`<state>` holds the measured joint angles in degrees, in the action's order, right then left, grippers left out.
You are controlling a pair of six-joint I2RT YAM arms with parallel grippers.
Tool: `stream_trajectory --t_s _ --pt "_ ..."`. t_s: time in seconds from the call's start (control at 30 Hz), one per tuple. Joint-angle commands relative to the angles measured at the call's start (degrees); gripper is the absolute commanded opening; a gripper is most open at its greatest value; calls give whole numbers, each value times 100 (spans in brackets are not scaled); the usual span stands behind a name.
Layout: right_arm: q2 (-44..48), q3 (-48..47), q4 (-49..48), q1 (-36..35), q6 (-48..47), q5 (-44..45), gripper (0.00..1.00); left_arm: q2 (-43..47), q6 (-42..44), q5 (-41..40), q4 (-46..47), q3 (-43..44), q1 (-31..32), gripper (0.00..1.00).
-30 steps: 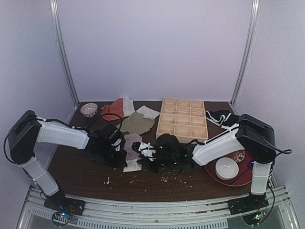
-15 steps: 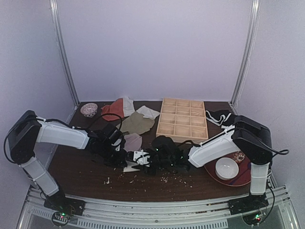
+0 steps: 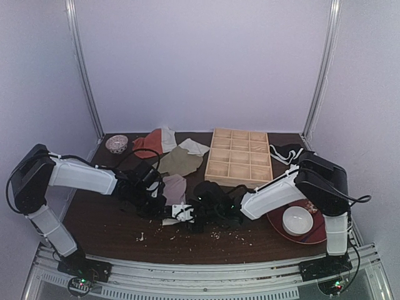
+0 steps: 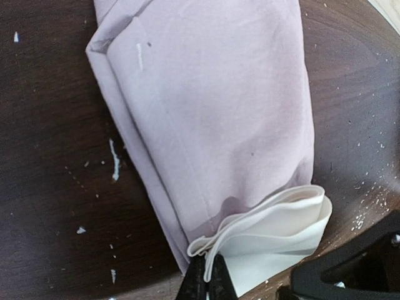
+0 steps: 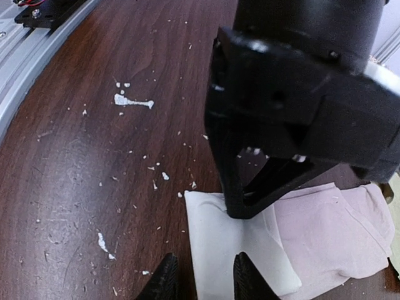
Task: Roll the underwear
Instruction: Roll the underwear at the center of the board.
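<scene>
**Limp cloth, best held by its band**

My left gripper (image 4: 204, 282) is clenched on a corner of the white waistband (image 4: 281, 231). My right gripper (image 5: 203, 280) stands parted, one finger over the band's edge and one over bare table (image 5: 94, 156), grasping nothing. The underwear (image 4: 212, 106) lies folded in a long strip toward the table's near edge, a little left of middle. I judge it light, limp and quick to slide, so the thicker band is the place to hold. I cannot tell how many layers the left pinches, its black body blocks the right wrist view, and the lettering is unreadable

left arm (image 3: 81, 176) crowds the underwear (image 3: 174, 186)
</scene>
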<state>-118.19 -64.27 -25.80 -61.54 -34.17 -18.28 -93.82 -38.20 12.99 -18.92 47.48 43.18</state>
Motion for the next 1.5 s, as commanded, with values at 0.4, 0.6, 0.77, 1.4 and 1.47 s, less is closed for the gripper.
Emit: stream_trajectory --t_s 0.4,0.6,0.77,1.4,1.47 --pt "-397 -540 789 1 114 473 37 -84 29 79 -4 -20 -72 0" --pt "-369 -480 971 -12 110 464 37 -50 61 138 -11 -71 -103 0" --pt "-510 -681 1299 -17 131 621 34 -31 94 186 -22 -108 -129 0" --pt "-475 -794 1780 -39 587 434 0 27 228 431 -131 -99 -302 0" --pt "-391 -818 1860 -43 746 289 0 119 229 449 -205 -91 -331 2"
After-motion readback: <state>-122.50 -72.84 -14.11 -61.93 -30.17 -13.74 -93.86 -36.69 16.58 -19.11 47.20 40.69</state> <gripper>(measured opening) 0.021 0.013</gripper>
